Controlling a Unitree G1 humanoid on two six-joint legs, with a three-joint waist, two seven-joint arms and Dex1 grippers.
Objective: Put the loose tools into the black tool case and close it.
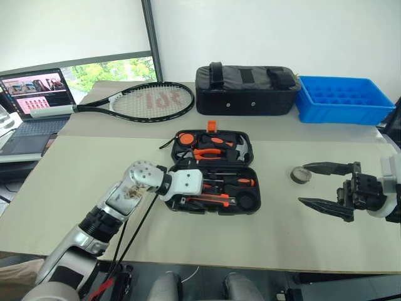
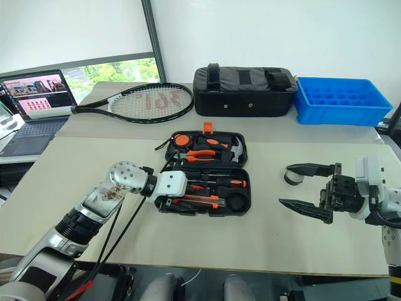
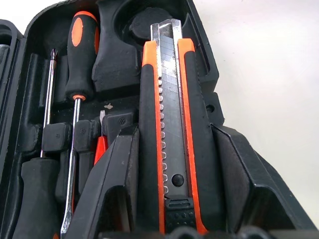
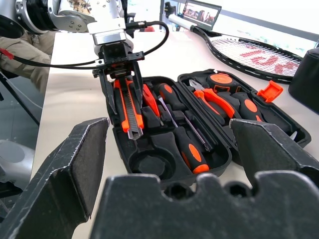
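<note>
Now | left gripper clamps utility knife mid-body over black tool case — light, stiff, slick | right gripper wide open, empty

A pale beige desk stands before a plain white wall. At the far left a window shows green trees in daylight, and a dark frame post rises beside it.

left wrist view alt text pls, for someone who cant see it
The left gripper holds a black-and-orange utility knife lengthwise over the open black tool case. Beside it, screwdrivers lie in moulded slots.
</note>
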